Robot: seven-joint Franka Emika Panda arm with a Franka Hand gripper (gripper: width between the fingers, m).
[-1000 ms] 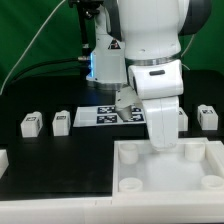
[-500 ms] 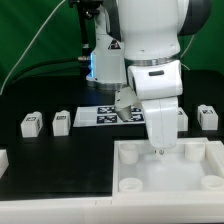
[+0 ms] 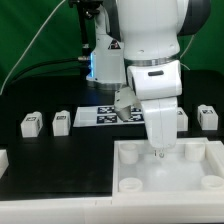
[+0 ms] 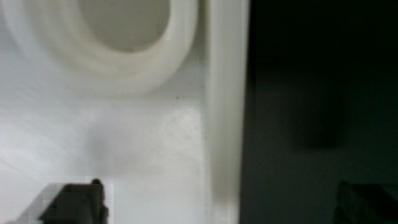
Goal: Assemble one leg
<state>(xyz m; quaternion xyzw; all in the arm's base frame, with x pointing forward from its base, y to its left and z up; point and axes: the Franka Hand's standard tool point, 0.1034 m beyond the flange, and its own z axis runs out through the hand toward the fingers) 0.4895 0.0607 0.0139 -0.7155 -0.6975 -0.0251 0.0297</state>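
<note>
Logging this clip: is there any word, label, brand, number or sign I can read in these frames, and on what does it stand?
Words, brands, numbers: none readable in either view.
Small white plastic blocks: each shows a black-and-white square tag, a pattern and not text.
Thin flat white marker board: two rows of black square tags, too small to make out.
Wrist view: blurred, no print visible.

Panel [image 3: 200,166] in front; marker board [image 3: 100,116] behind, legs [image 3: 31,124] alongside.

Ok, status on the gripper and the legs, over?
Gripper open, empty, low over the far rim of the white panel. Legs loose on the table, none gripped. Panel rim between the fingers.
</note>
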